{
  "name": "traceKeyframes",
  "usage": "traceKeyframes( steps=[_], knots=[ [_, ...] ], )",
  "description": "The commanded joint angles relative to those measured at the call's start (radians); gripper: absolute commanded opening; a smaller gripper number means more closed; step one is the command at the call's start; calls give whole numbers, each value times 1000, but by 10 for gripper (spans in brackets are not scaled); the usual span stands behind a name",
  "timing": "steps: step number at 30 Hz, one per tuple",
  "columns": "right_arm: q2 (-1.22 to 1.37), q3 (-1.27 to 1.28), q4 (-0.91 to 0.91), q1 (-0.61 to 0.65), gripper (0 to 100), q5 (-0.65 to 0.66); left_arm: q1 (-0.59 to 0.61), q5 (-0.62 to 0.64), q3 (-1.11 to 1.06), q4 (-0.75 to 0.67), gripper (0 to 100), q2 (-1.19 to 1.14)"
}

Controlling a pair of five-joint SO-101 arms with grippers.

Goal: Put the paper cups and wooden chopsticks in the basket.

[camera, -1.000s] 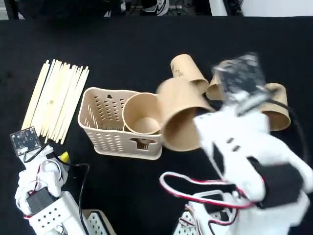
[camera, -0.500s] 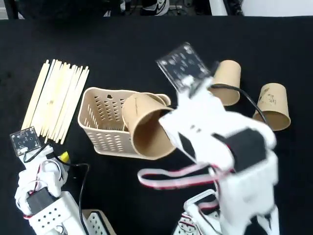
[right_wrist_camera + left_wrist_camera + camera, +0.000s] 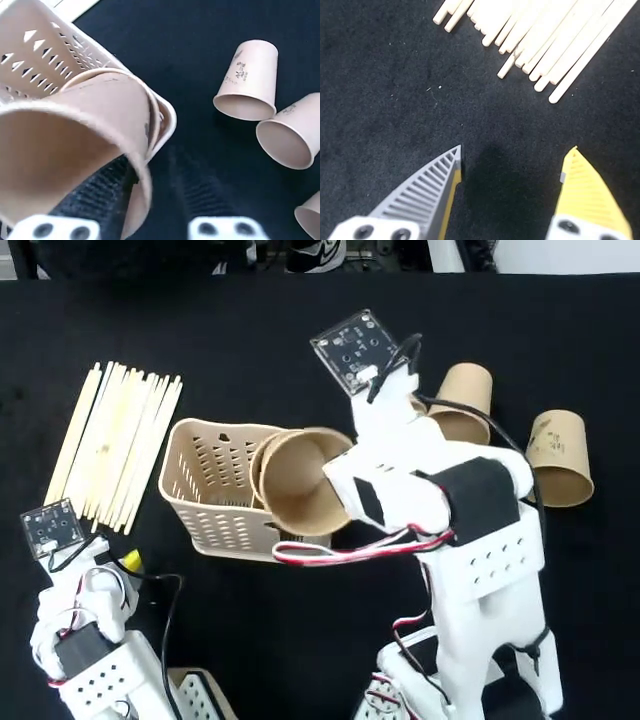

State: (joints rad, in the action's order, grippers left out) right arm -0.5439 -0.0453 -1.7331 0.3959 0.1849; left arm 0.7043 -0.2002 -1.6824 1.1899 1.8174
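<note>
High view: perforated basket (image 3: 212, 526), tapered cup (image 3: 298, 485)

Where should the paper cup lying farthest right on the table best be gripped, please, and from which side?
By the rim of its open mouth, from the robot's side. That paper cup lies on its side, mouth toward the robot, so one finger could probably slip inside, the other outside.

The black table (image 3: 250, 350) carries a row of wooden chopsticks (image 3: 115, 445), the basket (image 3: 205, 490) and 3 toppled paper cups (image 3: 247, 75).
</note>
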Motion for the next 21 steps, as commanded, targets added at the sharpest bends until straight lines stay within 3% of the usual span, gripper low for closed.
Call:
traceKeyframes(
  steps=[1, 4, 11, 16, 21],
  knots=[
    [-5, -56, -32, -12, 280, -5, -10, 3, -18, 0, 314, 3],
    [-4, -87, -32, -11, 334, -5, -10, 3, -18, 0, 314, 3],
    [-7, -186, -29, -17, 325, 5, -10, 3, -18, 0, 314, 3],
    [-39, -119, -28, -114, 325, 258, -10, 3, -18, 0, 314, 3],
    [-45, 65, 17, -359, 325, 617, -10, 3, -18, 0, 314, 3]
  ],
)
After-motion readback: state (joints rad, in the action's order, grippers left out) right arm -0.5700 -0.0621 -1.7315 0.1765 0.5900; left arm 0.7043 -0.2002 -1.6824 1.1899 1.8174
